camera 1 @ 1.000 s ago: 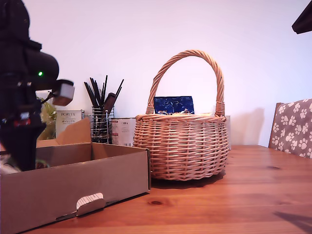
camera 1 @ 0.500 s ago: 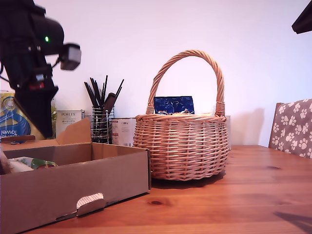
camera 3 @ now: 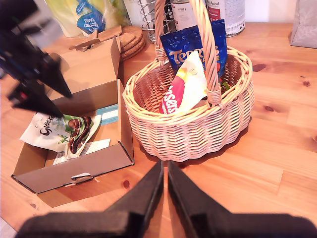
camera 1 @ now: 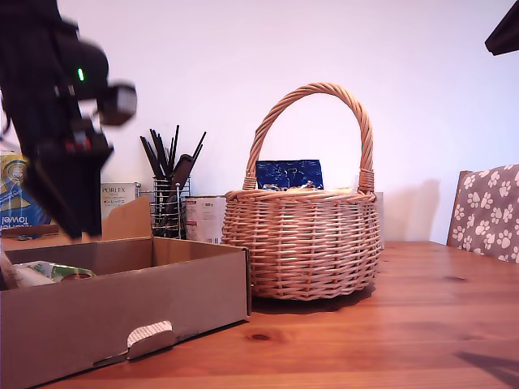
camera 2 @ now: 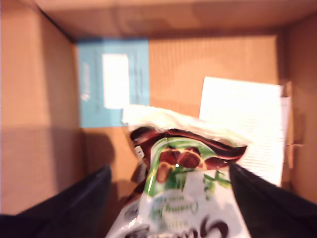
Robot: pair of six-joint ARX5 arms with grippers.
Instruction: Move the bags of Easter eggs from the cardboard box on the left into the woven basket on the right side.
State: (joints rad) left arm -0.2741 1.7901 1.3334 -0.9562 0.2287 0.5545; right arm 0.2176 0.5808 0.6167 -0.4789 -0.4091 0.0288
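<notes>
The last bag of Easter eggs (camera 3: 59,133), pale white-green with brown eggs printed on it, is seen lying in the cardboard box (camera 1: 162,300) at the lower left of the exterior view, propped against one wall. My first gripper (camera 2: 171,198) is held above it with its fingers spread wide and nothing clamped. My second gripper (camera 3: 164,188) is closed on nothing. The packet is judged light, crinkly and slippery, with loose, breakable eggs that would shift, so a pinch on the flat crimped end seam is advised. In the woven basket (camera 1: 304,243), a blue bag (camera 3: 190,44) and a cream-and-red bag (camera 3: 183,89) are visible. The first wrist view is blurred, and the box floor is hidden in the exterior view.
</notes>
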